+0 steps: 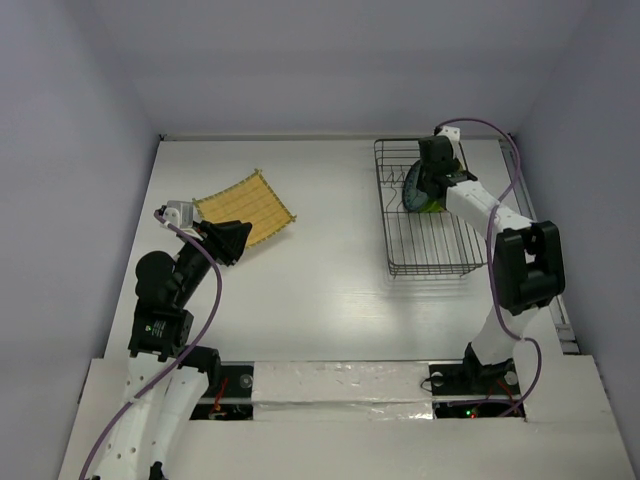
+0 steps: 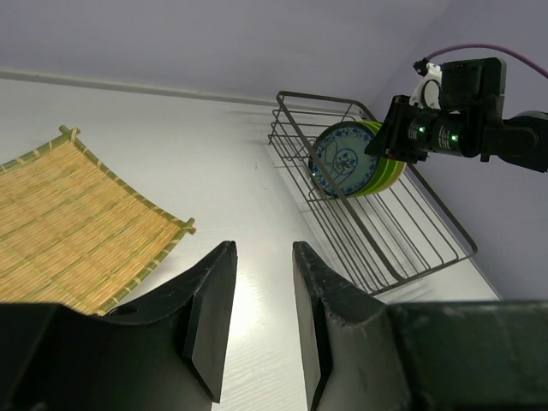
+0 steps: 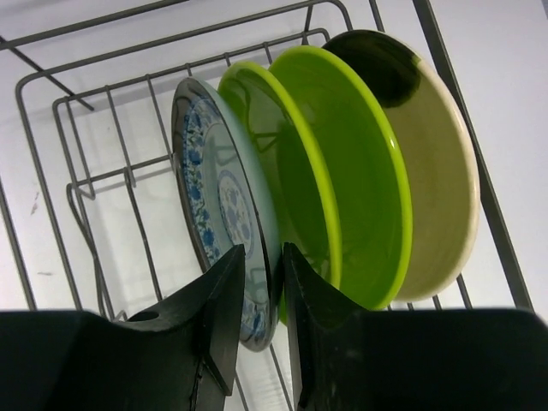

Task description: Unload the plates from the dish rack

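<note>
1. The right gripper (image 3: 261, 257) is closing on the rim of the teal-blue plate (image 3: 214, 188), one finger on each face. The jaws appear to be pinching it, at the far end of the dish rack (image 1: 435, 245).

2. The first plate is being taken, by the look of it. All the plates are standing on edge in the rack: the teal-blue one at the front of the row, the two lime green plates (image 3: 360, 171) pressed close behind it, and the cream plate (image 3: 437, 171) with its dark mark at the back.

3. The next move is calling for a straight lift upward, clear of the prongs and the rack's wire rim, before swinging out over the tabletop (image 1: 330, 290).

4. The nearer green plate is sitting so near that a tilted pull is likely to drag or tip it. The rack's wire wall is also crowding the gripper on that side.

5. The left gripper (image 2: 261, 257) is hovering with its jaws apart and holding nothing, well apart from the rack. It is just beside a bamboo mat (image 2: 77, 223) lying on the tabletop, a likely landing spot.
</note>
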Controlling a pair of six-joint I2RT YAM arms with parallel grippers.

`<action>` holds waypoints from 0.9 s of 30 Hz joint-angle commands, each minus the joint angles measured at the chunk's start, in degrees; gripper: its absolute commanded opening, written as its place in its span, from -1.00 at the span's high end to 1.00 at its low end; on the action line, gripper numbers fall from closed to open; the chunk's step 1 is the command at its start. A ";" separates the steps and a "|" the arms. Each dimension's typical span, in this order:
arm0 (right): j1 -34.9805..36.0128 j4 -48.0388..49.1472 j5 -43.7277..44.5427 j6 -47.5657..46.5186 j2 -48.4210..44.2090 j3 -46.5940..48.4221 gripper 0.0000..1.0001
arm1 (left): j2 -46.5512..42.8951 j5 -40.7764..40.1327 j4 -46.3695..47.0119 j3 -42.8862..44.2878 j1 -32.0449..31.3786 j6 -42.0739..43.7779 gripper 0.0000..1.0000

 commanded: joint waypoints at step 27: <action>13.72 5.66 -15.50 1.40 -26.98 -7.24 0.97 | -0.28 0.23 2.44 2.52 0.43 0.17 0.37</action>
